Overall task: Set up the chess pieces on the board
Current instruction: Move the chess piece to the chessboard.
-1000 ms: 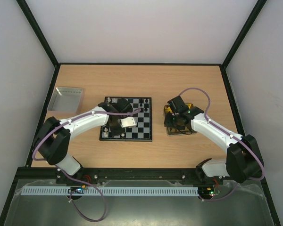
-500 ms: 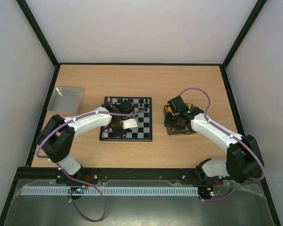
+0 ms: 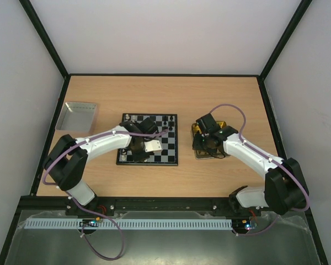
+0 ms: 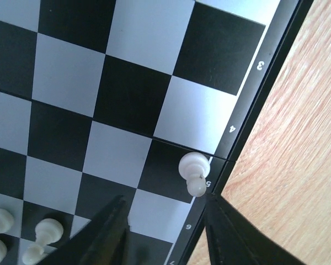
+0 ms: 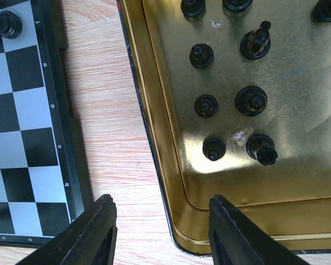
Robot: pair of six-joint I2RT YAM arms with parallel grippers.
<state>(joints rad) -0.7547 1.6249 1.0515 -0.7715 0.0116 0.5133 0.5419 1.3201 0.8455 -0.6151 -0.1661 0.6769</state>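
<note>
Left jaws stand apart, empty, just beside a white pawn at the chessboard edge; right jaws gape empty above the yellow tray rim.

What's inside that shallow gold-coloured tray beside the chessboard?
Small black chess pieces sit scattered inside the shallow yellow-tinted metal tray. From above, the right arm covers most of it, and the wrist view cuts off its far part.

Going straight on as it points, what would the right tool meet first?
The right tool would probably meet the rim of the shallow yellow-tinted tray first; the small black chess pieces stand further in. Depth is unclear.
</note>
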